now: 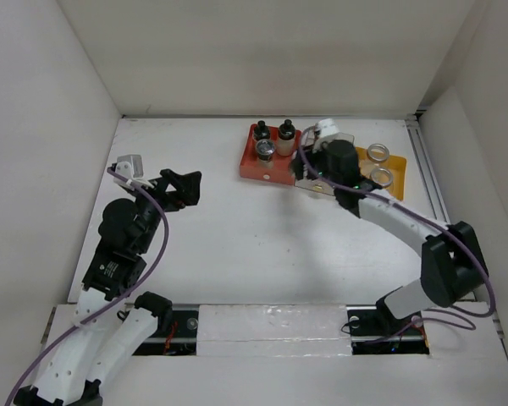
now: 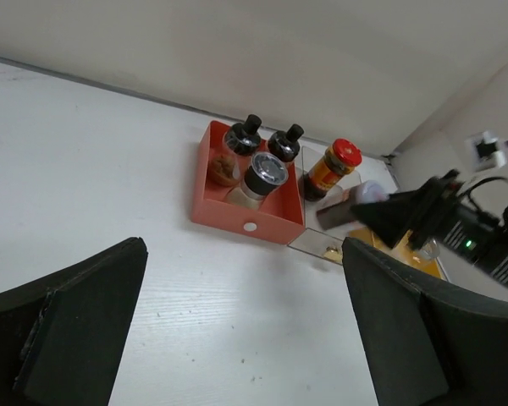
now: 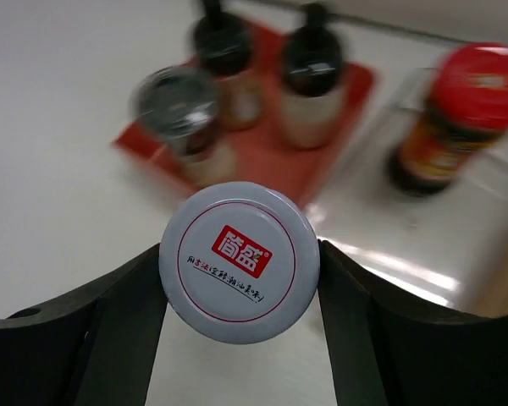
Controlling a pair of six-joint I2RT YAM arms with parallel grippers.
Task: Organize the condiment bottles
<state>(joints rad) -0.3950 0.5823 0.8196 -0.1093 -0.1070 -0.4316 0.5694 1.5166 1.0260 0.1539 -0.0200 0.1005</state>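
White-capped bottle (image 3: 239,260) shows only its cap in the right wrist view.

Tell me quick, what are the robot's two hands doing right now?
Left gripper: open, holding nothing.
Right gripper: closed on the white-capped bottle.

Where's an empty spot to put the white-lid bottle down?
Bare table stretches between the left gripper and the red tray. The clear tray has room in front of the red-capped bottle. The red tray is crowded with three bottles.
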